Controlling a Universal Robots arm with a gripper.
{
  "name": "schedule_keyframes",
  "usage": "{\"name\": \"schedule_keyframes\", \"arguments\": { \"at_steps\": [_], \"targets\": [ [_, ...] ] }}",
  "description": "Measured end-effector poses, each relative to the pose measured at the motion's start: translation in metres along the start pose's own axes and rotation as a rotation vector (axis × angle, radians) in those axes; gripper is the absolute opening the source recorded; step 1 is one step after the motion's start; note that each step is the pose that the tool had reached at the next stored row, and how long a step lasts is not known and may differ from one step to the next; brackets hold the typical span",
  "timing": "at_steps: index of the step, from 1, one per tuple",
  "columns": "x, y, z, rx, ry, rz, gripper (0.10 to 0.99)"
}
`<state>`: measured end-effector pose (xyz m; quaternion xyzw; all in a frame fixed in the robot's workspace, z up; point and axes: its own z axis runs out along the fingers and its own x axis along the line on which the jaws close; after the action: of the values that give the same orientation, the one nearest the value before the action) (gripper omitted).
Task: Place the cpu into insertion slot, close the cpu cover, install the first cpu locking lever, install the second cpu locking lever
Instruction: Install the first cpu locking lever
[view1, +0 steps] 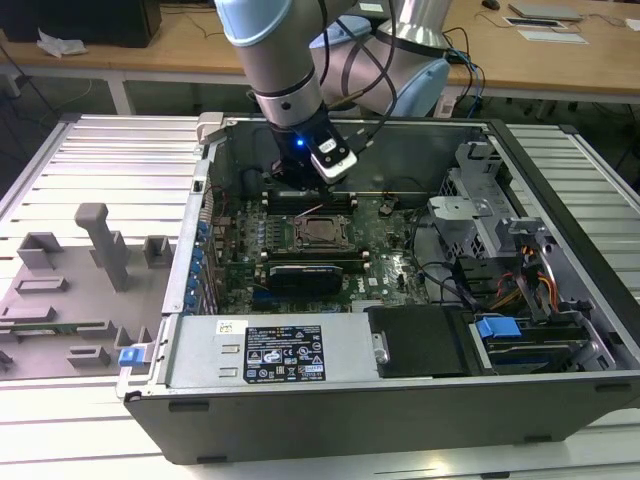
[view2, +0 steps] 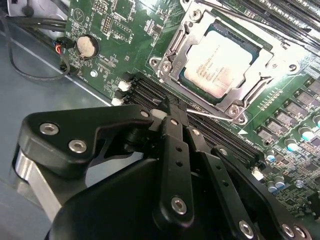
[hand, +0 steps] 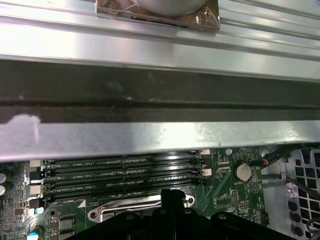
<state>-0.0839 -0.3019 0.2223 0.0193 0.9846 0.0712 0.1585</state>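
- The arm (view1: 272, 50), silver-grey with pale-blue joint caps, enters from the top of the exterior view and slopes downward, cables trailing along it.
- Its wrist (view1: 300, 125) points almost straight down, a blue light glowing on the black collar; a small camera block (view1: 333, 160) rides on the side toward the exterior view's right.
- Below the wrist hangs the black gripper (view1: 290, 178), low and tip-down.
- In the second wrist view its bolted linkages converge and the two fingers (view2: 172, 145) are pressed together at their tips.
- The first wrist view catches its dark tip.
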Motion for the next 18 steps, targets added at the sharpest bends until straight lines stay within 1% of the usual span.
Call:
{"name": "schedule_keyframes", "arguments": {
  "at_steps": [2, 3, 4, 5, 8, 12, 15, 17, 18],
  "targets": [
    [0.0013, -0.0002, 0.0014, -0.001, -0.0061, -0.001, 0.106],
    [0.0028, -0.0005, 0.0029, -0.001, -0.0138, -0.002, 0.106],
    [0.0035, -0.0007, 0.0039, -0.001, -0.0162, -0.002, 0.106],
    [0.0038, -0.0008, 0.0046, 0.001, -0.0167, 0.001, 0.106],
    [0.0043, -0.0009, 0.0061, 0.012, -0.0213, 0.031, 0.106],
    [0.0048, 0.0004, 0.0077, 0.023, -0.0265, 0.065, 0.106],
    [0.0055, 0.0027, 0.0095, 0.027, -0.0291, 0.080, 0.106],
    [0.0057, 0.0036, 0.0100, 0.026, -0.0298, 0.084, 0.106],
    [0.0059, 0.0042, 0.0105, 0.023, -0.0305, 0.088, 0.106]
  ]
}}
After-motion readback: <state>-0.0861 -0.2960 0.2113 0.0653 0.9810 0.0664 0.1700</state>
